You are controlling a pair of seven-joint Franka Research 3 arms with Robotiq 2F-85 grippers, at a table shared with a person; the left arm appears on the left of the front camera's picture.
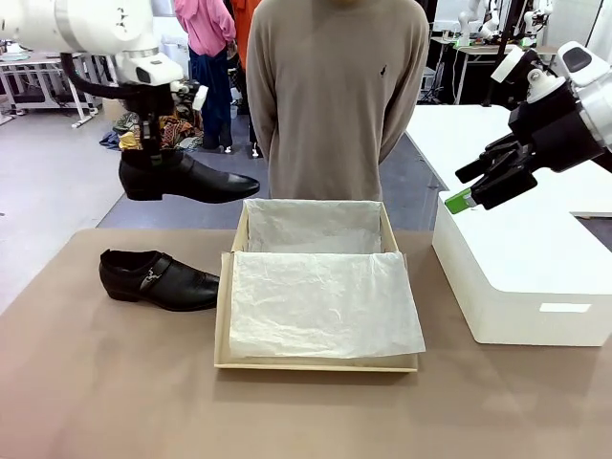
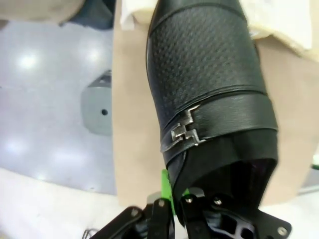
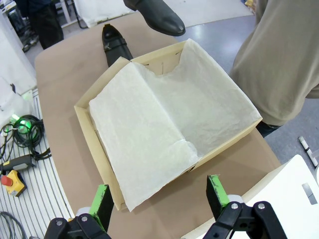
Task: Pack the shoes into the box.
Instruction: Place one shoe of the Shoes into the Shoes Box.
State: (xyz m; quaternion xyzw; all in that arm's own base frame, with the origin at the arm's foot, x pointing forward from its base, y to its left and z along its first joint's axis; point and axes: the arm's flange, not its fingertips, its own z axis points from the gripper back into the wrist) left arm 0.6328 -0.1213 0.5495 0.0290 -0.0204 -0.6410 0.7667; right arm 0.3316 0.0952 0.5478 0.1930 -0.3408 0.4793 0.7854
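Note:
My left gripper (image 1: 153,143) is shut on the heel end of one black shoe (image 1: 187,179) and holds it in the air, left of the box's far corner, toe pointing right. In the left wrist view that shoe (image 2: 209,84) shows its metal buckle, and my left gripper (image 2: 177,199) pinches its collar. The other shoe (image 1: 158,279) lies on the table just left of the box (image 1: 222,316), which stands open and is lined with white tissue paper. My right gripper (image 1: 478,188) hangs open over the white block. From the right wrist, my right gripper (image 3: 159,196) looks down at the box (image 3: 229,140).
A large white block (image 1: 526,277) stands right of the box. A person (image 1: 335,96) stands at the far side of the table, right behind the box. Cables and a red stop button (image 3: 12,181) lie beside the table's edge.

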